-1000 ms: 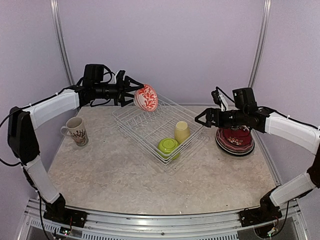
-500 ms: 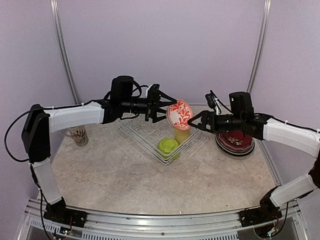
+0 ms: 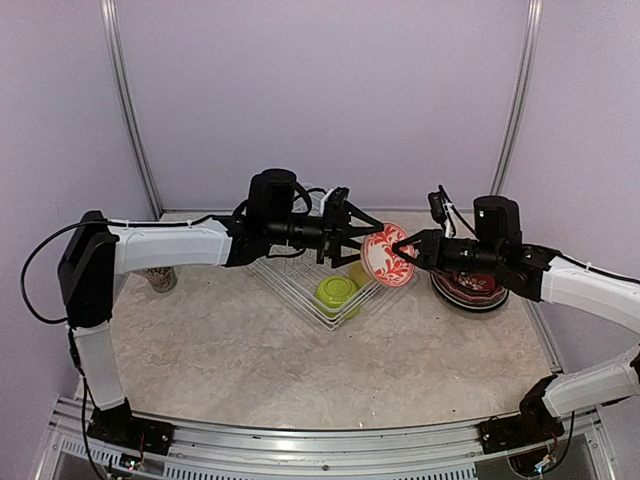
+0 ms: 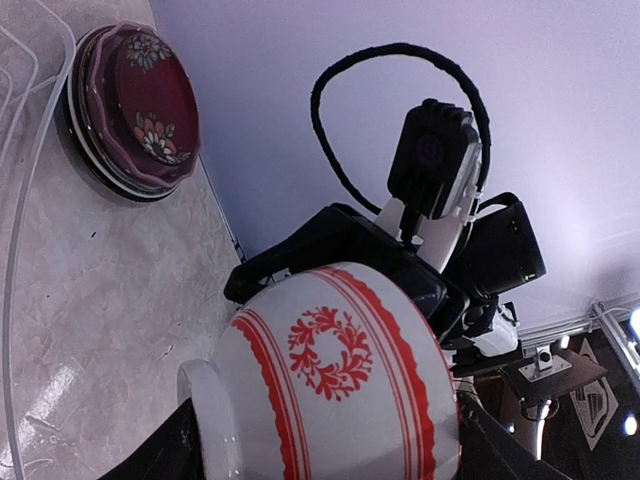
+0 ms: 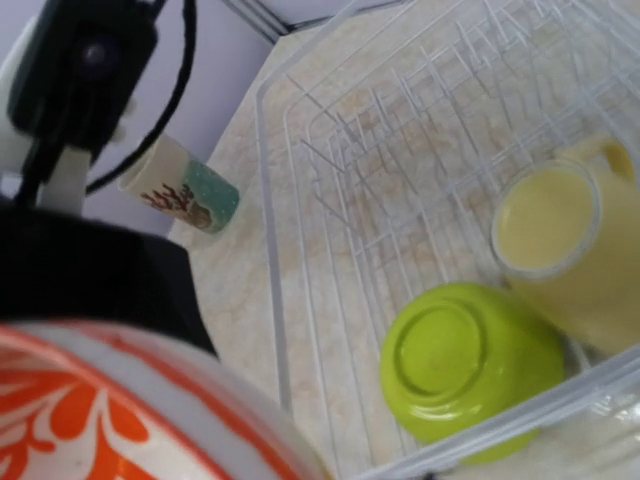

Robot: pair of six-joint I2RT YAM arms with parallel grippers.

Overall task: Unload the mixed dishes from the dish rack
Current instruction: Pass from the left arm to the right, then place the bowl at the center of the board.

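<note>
Mixed dishes, item in hand: small red-and-white patterned ceramic bowl (image 3: 388, 256), carried on edge in the air above the right-hand corner of the square white wire dish rack (image 3: 292, 288), between the two arms. Grip: the left gripper (image 3: 366, 242) pinches the bowl across its body, with the foot ring and wreath-printed side turned to the left wrist camera. Second contact: the right gripper (image 3: 407, 248) is at the bowl's far rim, touching or nearly so; whether its fingers are clamped there cannot be told. Judged step: hand-over, left to right. Risks: should the left fingers let go before the right ones pinch firmly, the glazed bowl would likely slip and drop onto the rack's edge or the mottled beige table (image 3: 300, 380); a thin hold on the rim could let it swing. In the rack: upturned lime green bowl (image 3: 337, 293), with the pale yellow cup (image 5: 550, 235) beside it. Out of the rack: stack of dark red flowered plates (image 3: 470, 290) at right, patterned cream mug (image 5: 185, 190) at left.
</note>
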